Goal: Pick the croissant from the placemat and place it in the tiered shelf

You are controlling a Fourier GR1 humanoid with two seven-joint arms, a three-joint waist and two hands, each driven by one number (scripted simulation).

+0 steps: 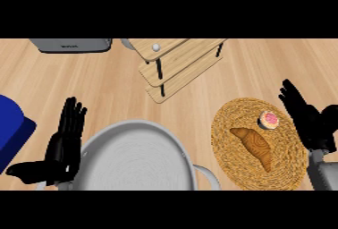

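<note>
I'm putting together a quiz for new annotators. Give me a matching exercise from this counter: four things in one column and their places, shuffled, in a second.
Things
1. croissant
2. tiered shelf
3. grey pan
4. blue object

Places
A. at the view's left edge
B. top centre of the counter
C. lying on the woven placemat
D. low in the middle, between the left hand and the placemat

Pairs: 1-C, 2-B, 3-D, 4-A
</note>
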